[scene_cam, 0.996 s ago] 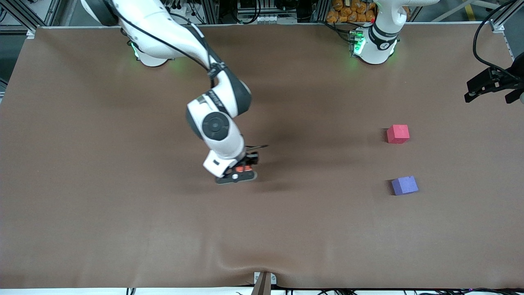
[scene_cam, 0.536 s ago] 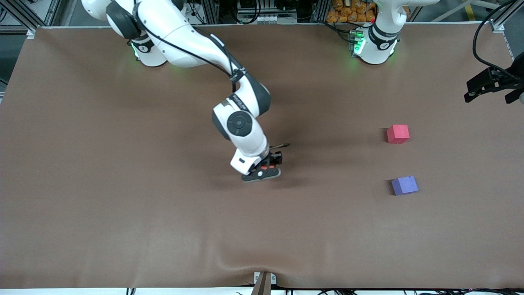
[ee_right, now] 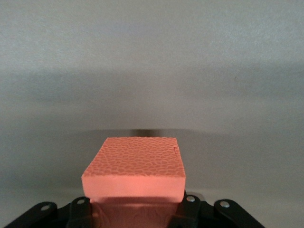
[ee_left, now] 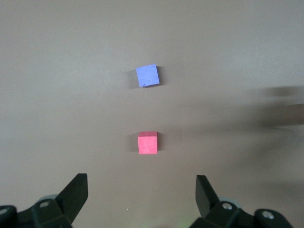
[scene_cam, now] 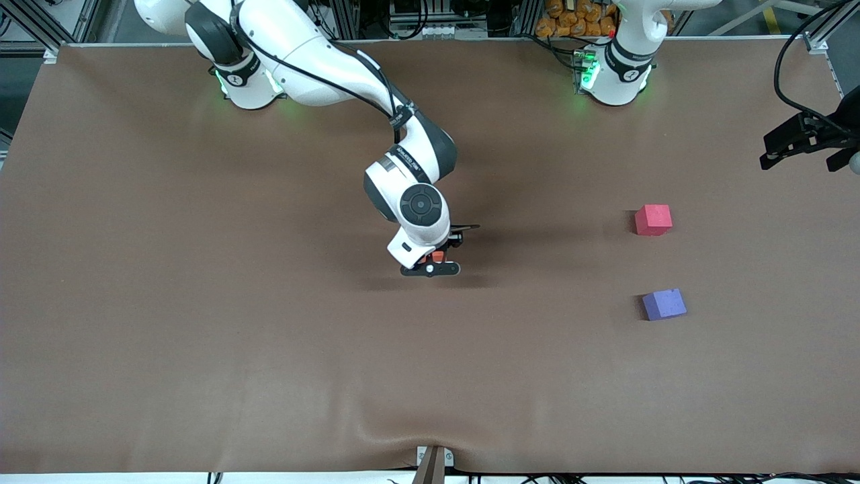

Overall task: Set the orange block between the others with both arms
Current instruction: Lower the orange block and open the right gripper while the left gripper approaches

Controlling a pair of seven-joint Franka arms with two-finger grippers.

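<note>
A: Gripping of the orange block (scene_cam: pixel 437 257) by the right end effector (scene_cam: pixel 433 263) is confirmed; the fingers are closed on it above the middle of the tabletop (scene_cam: pixel 201 302). How much of the block is visible?

B: From the front, only a small orange patch is seen, the remainder being covered by the right arm's (scene_cam: pixel 336 54) wrist. In the right wrist view the block (ee_right: pixel 135 166) is shown more fully, though its lower part is cut off and the fingers themselves are only partly seen.

A: Is the left end effector (scene_cam: pixel 803 141) shown?

B: It is seen only at the frame edge, over the left arm's end of the tabletop, and is partly cut off. In the left wrist view its fingers (ee_left: pixel 76 190) are spread wide apart, with nothing between them. The left arm (scene_cam: pixel 628 54) is waiting.

A: Where are the other blocks located?

B: The red-pink block (scene_cam: pixel 653 219) and the purple-blue block (scene_cam: pixel 664 304) rest apart toward the left arm's end, the purple-blue one nearer the front camera.
</note>
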